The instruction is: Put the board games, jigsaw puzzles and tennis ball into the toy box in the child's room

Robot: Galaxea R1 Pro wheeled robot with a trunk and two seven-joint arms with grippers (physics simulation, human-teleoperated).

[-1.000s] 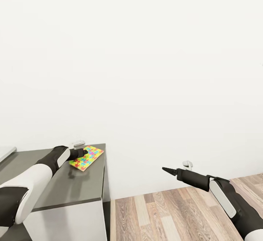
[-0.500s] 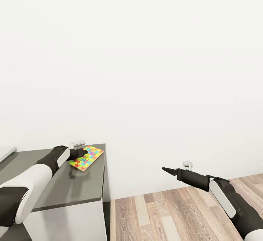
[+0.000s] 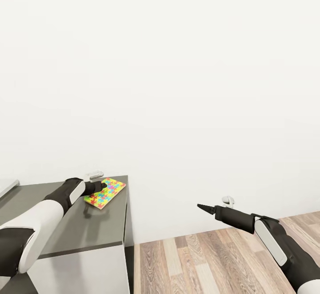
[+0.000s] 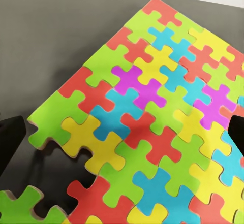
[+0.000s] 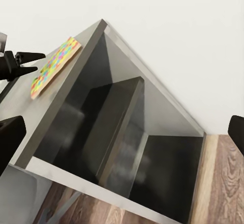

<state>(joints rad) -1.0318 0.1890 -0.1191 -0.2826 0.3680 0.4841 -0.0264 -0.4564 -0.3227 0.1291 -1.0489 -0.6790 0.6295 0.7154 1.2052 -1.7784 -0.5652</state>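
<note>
Head view shows the left gripper (image 3: 100, 187) at about eight o'clock, its fingers spread on each side of the near edge of a jigsaw puzzle (image 3: 106, 191); the puzzle lies flat on the dark grey desk (image 3: 89, 227), near the desk's far corner by the white wall (image 3: 178, 85); the right gripper (image 3: 205, 207) hangs at about four o'clock over the wood floor (image 3: 213, 258), well apart from the desk; I cannot tell if its fingers are together.
</note>
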